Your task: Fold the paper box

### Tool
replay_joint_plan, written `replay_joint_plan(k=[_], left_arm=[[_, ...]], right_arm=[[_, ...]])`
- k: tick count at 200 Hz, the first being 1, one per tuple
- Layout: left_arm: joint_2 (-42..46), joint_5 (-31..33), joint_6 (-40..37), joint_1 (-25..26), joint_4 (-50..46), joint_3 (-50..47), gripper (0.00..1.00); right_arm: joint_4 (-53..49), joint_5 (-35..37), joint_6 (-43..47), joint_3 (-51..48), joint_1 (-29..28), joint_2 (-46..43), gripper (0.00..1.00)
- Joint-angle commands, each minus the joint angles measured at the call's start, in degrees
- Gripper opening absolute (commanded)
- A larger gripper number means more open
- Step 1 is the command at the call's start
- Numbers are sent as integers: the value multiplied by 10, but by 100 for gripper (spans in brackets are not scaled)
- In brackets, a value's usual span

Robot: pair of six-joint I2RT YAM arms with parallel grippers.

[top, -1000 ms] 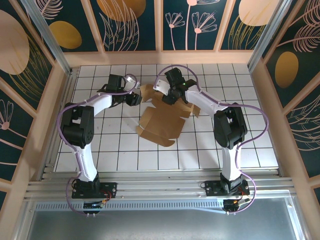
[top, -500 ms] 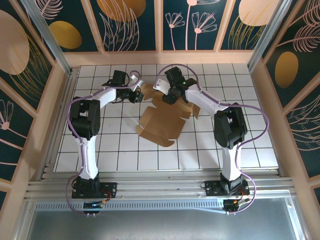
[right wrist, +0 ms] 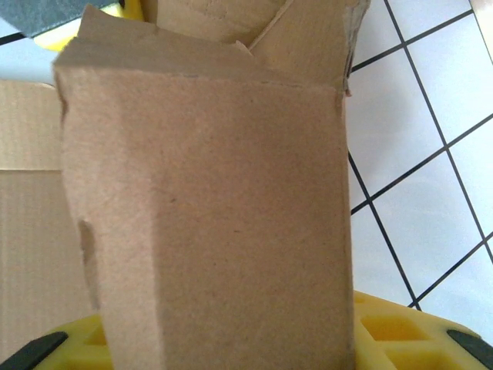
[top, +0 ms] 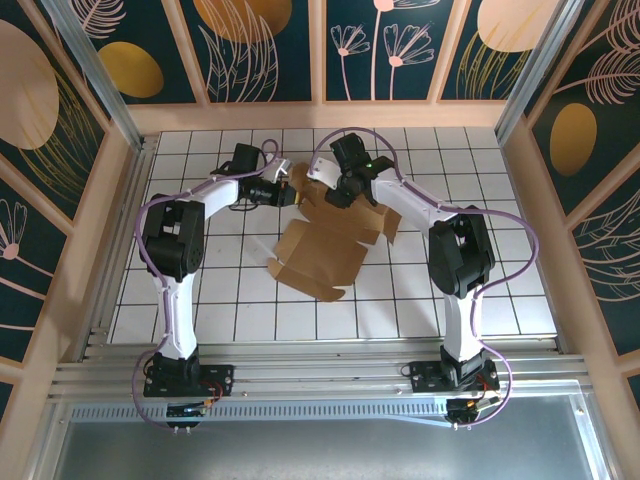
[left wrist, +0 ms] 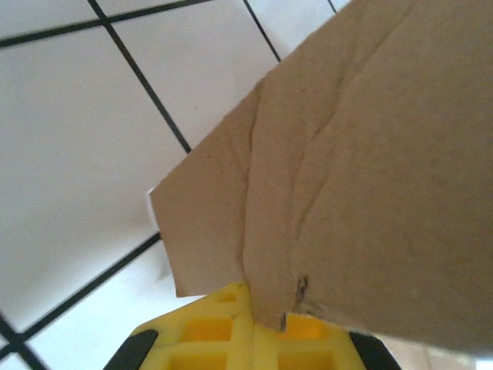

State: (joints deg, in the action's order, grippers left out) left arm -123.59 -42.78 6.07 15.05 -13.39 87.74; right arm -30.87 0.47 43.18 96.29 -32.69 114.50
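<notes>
- The paper box (top: 325,245) is a plain brown cardboard sheet, only partly folded. It lies on the white tiled table (top: 480,290), a little to the far side of the middle, between the two arms.
- Its near part lies flat on the tiles, with small flaps at the near left corner. Its far part is lifted up where the two grippers meet it.
- The left gripper (top: 290,195) is at the far left corner of the sheet. In the left wrist view a creased brown flap (left wrist: 370,154) runs down into the closed yellow fingers (left wrist: 200,331), so this gripper is clamped on the paper box.
- The right gripper (top: 345,195) is at the far edge of the sheet, just to the right of the left one.
- In the right wrist view an upright brown panel (right wrist: 208,193) covers the gap between the yellow fingers (right wrist: 393,327). This gripper is partly open; we cannot tell if it is holding the panel.
- The cardboard surface that we see is plain, with fold lines and a small tear.
</notes>
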Motion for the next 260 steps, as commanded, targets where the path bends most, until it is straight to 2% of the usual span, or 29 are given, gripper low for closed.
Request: replay_joint_plan(k=[1,27,40,62,81,102,126,148,172,217,260], left_arm=[[46,-62,141,12,51,-17,0],[57,-60,195,12,36,-24,0],[64,-52,202,12,28,-30,0],[75,-7,167,12,-5,-23,0],[64,63,121,11,-70,18,0],[52,86,73,12,-110,56,0],[46,79,47,12,-139,90,0],[42,45,92,12,-144,106,0],[67,0,149,12,-88,63,0],[99,-7,158,12,-82,36,0],[125,-43,271,16,37,-49,0]], right_arm=[[-7,-4,-4,0,-2,-1,45],[-3,1,-4,-6,-3,1,45],[1,33,-4,-9,-6,5,43],[13,52,-4,-23,-9,-1,43],[33,48,-2,-46,-8,-16,44],[38,63,-4,-53,-7,-23,44],[42,101,-2,-53,-8,-25,44],[49,147,3,-51,-11,-25,44],[69,198,17,-60,-18,-28,44],[111,288,51,-66,-25,-26,45],[134,337,63,-58,-32,-15,45]])
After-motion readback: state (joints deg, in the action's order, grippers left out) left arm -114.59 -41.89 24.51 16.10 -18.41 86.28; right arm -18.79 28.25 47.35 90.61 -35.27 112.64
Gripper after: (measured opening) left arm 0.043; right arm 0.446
